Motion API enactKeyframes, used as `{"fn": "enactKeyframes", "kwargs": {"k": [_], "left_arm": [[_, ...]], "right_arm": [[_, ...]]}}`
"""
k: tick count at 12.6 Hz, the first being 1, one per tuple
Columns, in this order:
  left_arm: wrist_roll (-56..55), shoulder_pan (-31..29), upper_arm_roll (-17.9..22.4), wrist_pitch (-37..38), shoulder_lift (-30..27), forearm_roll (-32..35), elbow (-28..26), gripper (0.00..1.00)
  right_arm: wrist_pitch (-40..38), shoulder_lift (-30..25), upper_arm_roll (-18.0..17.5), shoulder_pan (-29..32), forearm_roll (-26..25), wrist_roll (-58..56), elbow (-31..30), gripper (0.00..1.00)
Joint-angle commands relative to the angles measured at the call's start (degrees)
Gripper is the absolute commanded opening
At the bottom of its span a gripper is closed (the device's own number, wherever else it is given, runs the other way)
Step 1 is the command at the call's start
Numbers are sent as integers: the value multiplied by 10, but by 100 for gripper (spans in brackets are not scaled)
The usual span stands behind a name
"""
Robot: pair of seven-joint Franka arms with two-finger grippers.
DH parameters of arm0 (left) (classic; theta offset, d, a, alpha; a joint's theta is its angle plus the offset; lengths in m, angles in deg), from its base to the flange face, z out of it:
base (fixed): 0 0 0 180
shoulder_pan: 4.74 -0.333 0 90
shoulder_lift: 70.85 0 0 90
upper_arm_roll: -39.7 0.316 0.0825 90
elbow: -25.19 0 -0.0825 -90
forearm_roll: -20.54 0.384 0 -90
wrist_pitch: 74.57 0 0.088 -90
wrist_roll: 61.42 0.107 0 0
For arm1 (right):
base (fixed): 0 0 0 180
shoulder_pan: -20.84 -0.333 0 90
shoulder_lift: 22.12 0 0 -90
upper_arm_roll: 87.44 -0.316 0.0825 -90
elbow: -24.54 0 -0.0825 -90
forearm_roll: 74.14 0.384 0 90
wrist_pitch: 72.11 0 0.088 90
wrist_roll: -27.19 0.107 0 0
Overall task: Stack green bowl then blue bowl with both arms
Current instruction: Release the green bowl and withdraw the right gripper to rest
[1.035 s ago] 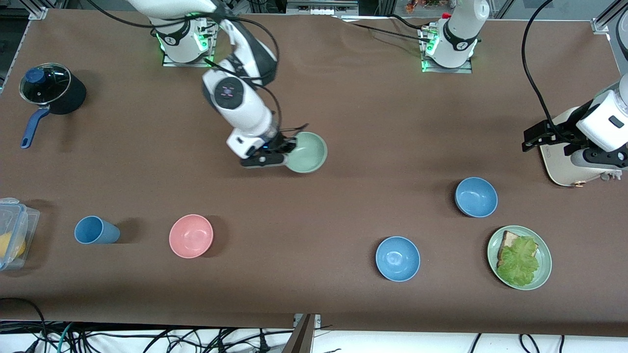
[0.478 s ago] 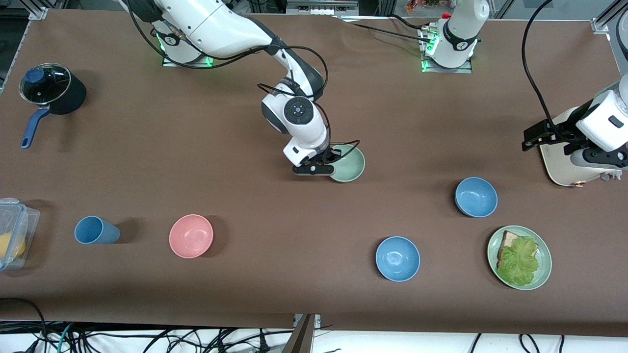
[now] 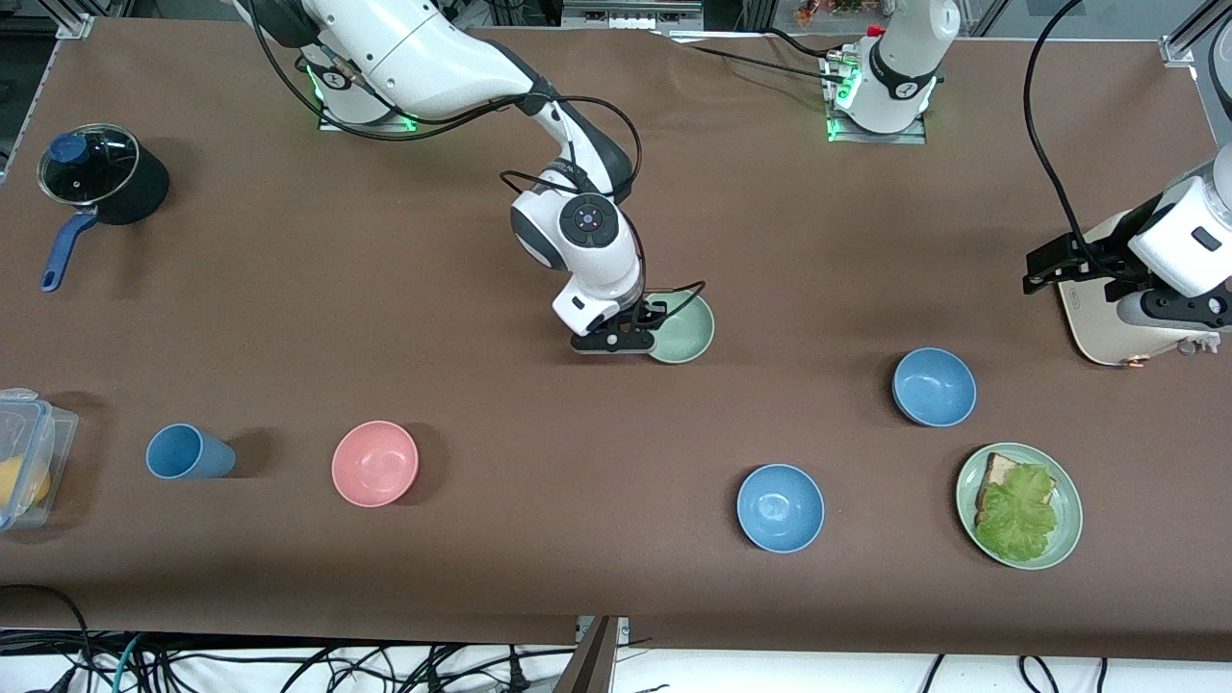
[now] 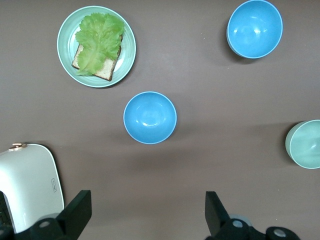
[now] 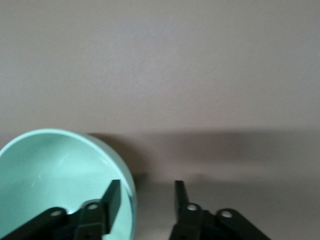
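The pale green bowl (image 3: 685,327) sits upright on the brown table near its middle. It also shows in the right wrist view (image 5: 60,175) and at the edge of the left wrist view (image 4: 305,144). My right gripper (image 3: 647,332) is low at its rim, open. One finger is inside the bowl and the other outside, clear of the rim (image 5: 147,192). Two blue bowls stand nearer the camera, one (image 3: 934,386) toward the left arm's end, one (image 3: 780,507) nearest the camera. My left gripper (image 3: 1035,274) waits open and empty (image 4: 147,210) above the table beside a white appliance.
The white appliance (image 3: 1116,318) stands at the left arm's end. A green plate (image 3: 1064,539) holds bread and lettuce. A pink bowl (image 3: 374,463), a blue cup (image 3: 188,452), a plastic container (image 3: 24,457) and a black pot (image 3: 101,178) are toward the right arm's end.
My right gripper moved the green bowl toward the left arm's end and slightly nearer the camera, and is still moving. The left arm has not moved.
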Motion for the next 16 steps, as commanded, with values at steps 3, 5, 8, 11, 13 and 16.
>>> {"fn": "enactKeyframes", "kwargs": {"k": [3,5,8,11,13,16], "left_arm": [[0,-3,-2,14,-1,7,8,100],[-1,-4,0,14,-1,6,8,100],[-2,-4,0,14,1,0,8,100],[3,-18,1,13,2,-1,8,100],[3,-33,1,14,18,0,8,100],[5,-67,1,31,58,6,7,100]], "right_arm": [[-147,-105,7,86,-3,-31,8,100],[-182,-139,6,137,1,-93,3,100],[-247,-197,9,212,94,-221,1,100],[-354,-276,28,245,96,-257,0,100],[-406,-314,75,245,96,-304,-6,100],[-426,-346,131,246,97,-382,-14,100]]}}
